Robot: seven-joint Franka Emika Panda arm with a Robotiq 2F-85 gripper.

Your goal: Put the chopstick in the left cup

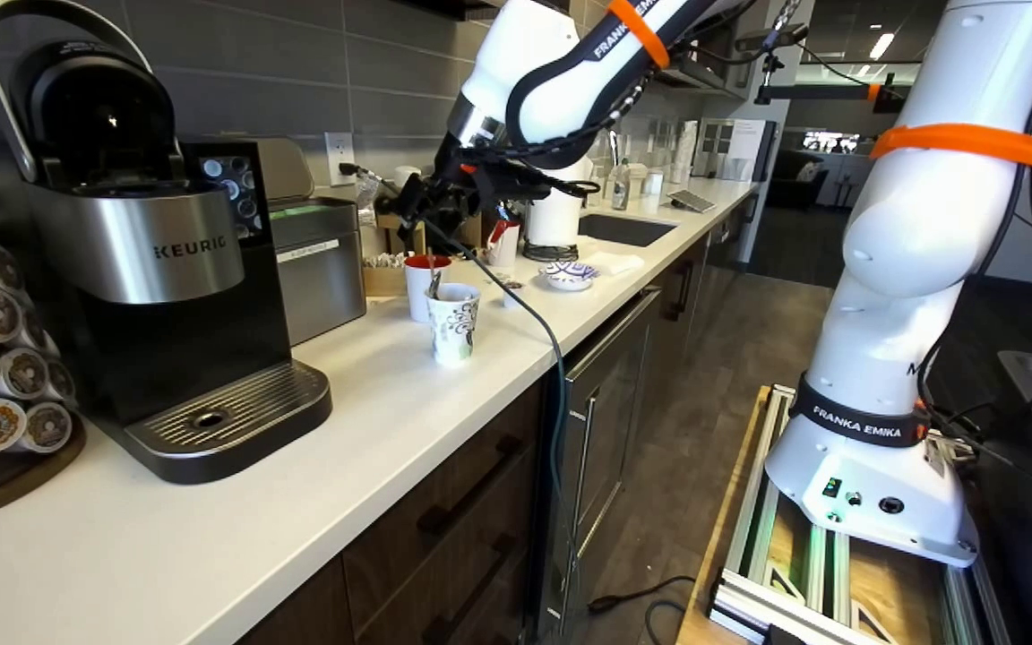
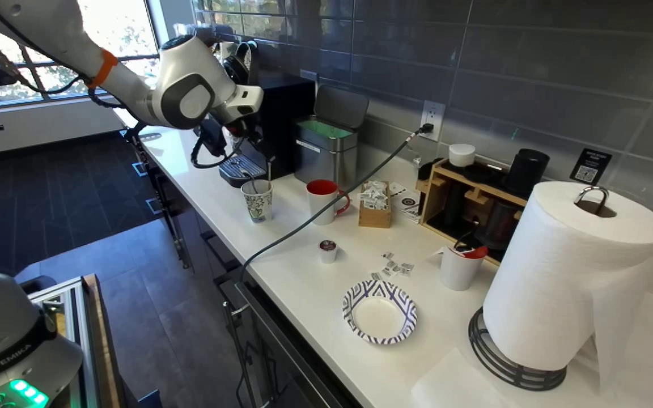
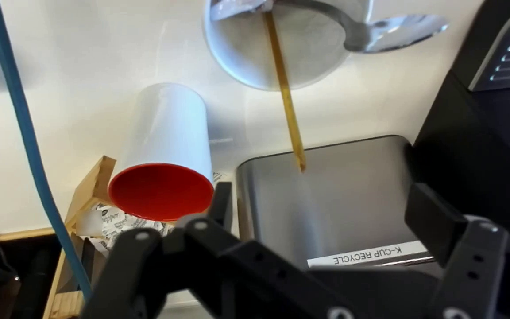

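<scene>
A thin yellow-brown chopstick [image 3: 287,99] leans in a patterned paper cup [image 2: 258,205]. Its upper end sticks out over the rim in the wrist view; its tip also shows in an exterior view [image 2: 270,171]. A metal spoon [image 3: 399,33] stands in the same cup, which also shows in an exterior view [image 1: 454,330]. A white mug with a red inside [image 2: 319,211] stands beside this cup; it also shows in the wrist view [image 3: 168,124]. My gripper [image 3: 328,212] is open and empty, above the cup. The chopstick's tip points toward the gap between the fingers, apart from both.
A coffee machine [image 1: 184,242] and a grey recycle bin [image 2: 326,150] stand close by. A blue-grey cable [image 2: 304,224] crosses over the counter. A packet box [image 2: 374,218], a small pod [image 2: 327,252], a bowl [image 2: 380,316], a red-lined cup [image 2: 458,269] and paper towels [image 2: 564,283] stand farther along.
</scene>
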